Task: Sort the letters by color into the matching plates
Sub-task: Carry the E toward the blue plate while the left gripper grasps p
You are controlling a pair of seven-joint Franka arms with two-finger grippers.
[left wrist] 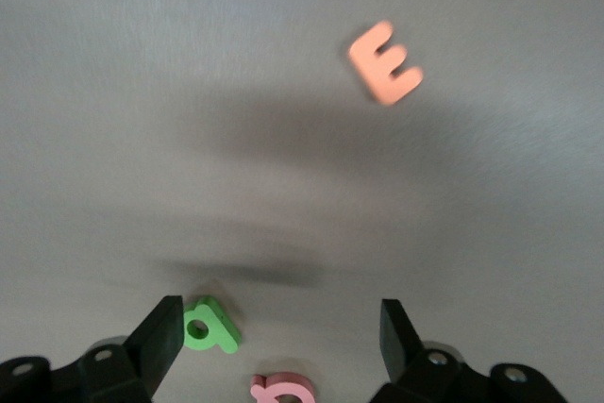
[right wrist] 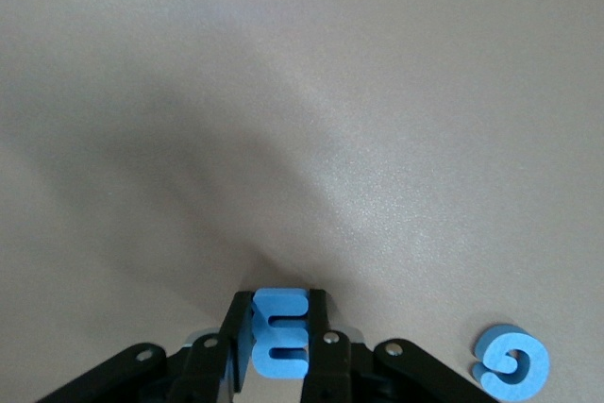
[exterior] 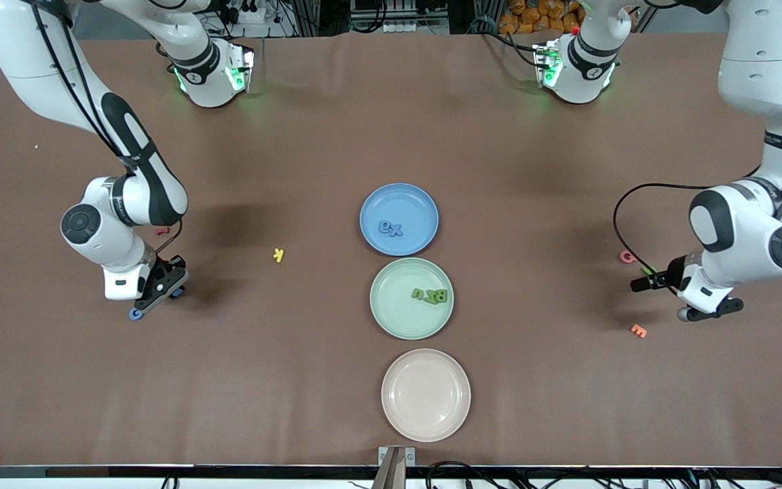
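Two white arms (exterior: 72, 88) of glossy rounded shell segments, with black joint bands and black panels along the forearm links. Round dark-grey pads set with a ring of small buttons near the wrists. Bases white, ringed in black, lit by green indicator lights. Black cables clipped along the upper links; one loose black loop at the left arm's wrist (exterior: 737, 231). Left pincer (left wrist: 283, 337): matte black fingers, wedge-shaped, on black brackets with silver screws. Right pincer (right wrist: 280, 342): same black fingers and brackets, silver screw heads visible. White wrist housings with small printed labels, unreadable.
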